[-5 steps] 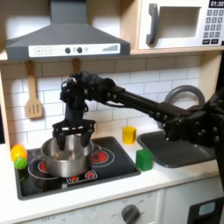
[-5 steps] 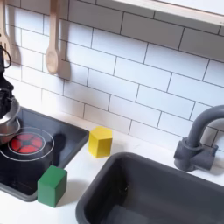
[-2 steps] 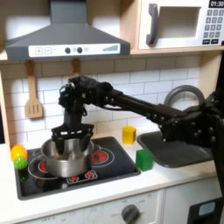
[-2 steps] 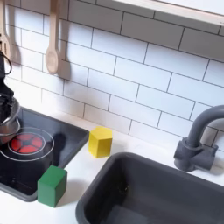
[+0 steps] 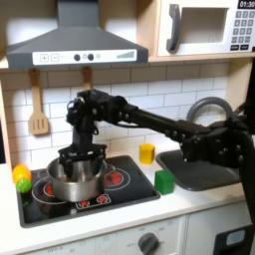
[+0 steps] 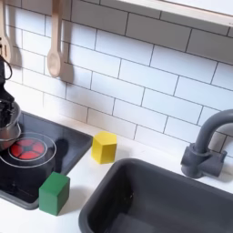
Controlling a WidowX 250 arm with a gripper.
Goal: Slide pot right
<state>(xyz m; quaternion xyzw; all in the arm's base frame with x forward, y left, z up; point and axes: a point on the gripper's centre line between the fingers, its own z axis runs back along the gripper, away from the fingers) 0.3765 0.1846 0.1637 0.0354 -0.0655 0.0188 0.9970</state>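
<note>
Nearest in the first exterior view, the front edge of the pale worktop [image 5: 110, 224] runs above white cabinet fronts with a round knob [image 5: 149, 242]. Set into the worktop is a flat black stove [image 5: 95, 196] with 2 red printed burners. The pot [image 5: 75, 180], shiny silver metal, round and lidless, stands on the burner at the first exterior view's left; in the second exterior view a sliver of it [image 6: 7, 119] shows at the left edge, beside the other red burner [image 6: 25, 148].

The gripper [image 5: 82, 157] hangs straight down over the pot's rim, its black fingers spread inside the pot; whether they actually press the metal cannot be told. The dark jointed arm [image 5: 159, 118] stretches away toward the first exterior view's right.

A green cube [image 5: 164, 181] sits just off the stove's right front corner, matte and square-edged; in the second exterior view it [image 6: 54, 193] overlaps the stove's near edge. A yellow block [image 5: 146, 152] stands nearer the back wall, well apart from the cube. At the stove's left edge lie a yellow and green rounded toy [image 5: 21, 177]. A dark grey sink basin [image 6: 159, 202] with a grey curved tap [image 6: 204, 146] fills the worktop's right end.

Behind, glossy white brick tiles [image 6: 136, 73] cover the wall, where a wooden spatula [image 5: 39, 110] and wooden spoon [image 6: 55, 45] hang. Above are a grey hood [image 5: 75, 40] and a microwave [image 5: 209, 27].
</note>
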